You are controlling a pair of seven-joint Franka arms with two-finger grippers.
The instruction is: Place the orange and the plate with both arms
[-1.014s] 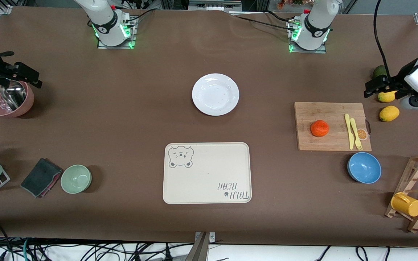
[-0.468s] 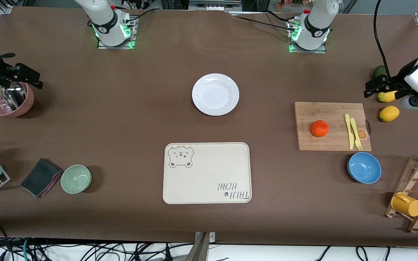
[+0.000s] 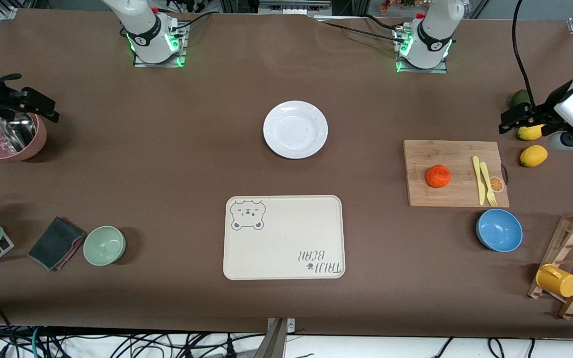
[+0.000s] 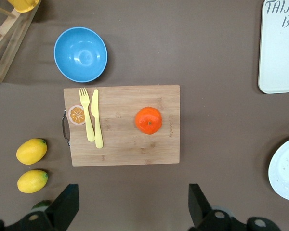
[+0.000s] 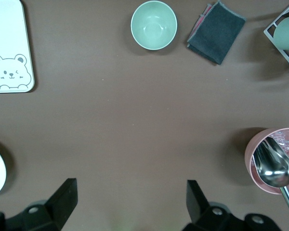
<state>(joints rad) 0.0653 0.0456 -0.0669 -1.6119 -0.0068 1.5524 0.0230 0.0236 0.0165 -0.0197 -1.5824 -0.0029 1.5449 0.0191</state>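
Observation:
The orange [image 3: 438,176] lies on a wooden cutting board [image 3: 455,199] toward the left arm's end of the table; it also shows in the left wrist view [image 4: 148,120]. The white plate [image 3: 295,129] sits empty at mid-table, farther from the front camera than the bear-print tray [image 3: 284,237]. My left gripper [image 3: 511,120] hangs open and empty over the table by the lemons, and shows open in its wrist view [image 4: 133,204]. My right gripper [image 3: 38,107] hangs open and empty over a pink bowl's edge, and shows open in its wrist view [image 5: 130,202].
A yellow knife and fork [image 3: 483,181] lie on the board. A blue bowl [image 3: 499,229], two lemons [image 3: 533,155], a lime [image 3: 519,98] and a rack with a yellow mug [image 3: 557,281] stand nearby. A pink bowl with a scoop [image 3: 10,139], green bowl [image 3: 104,245] and dark cloth [image 3: 56,243] lie at the right arm's end.

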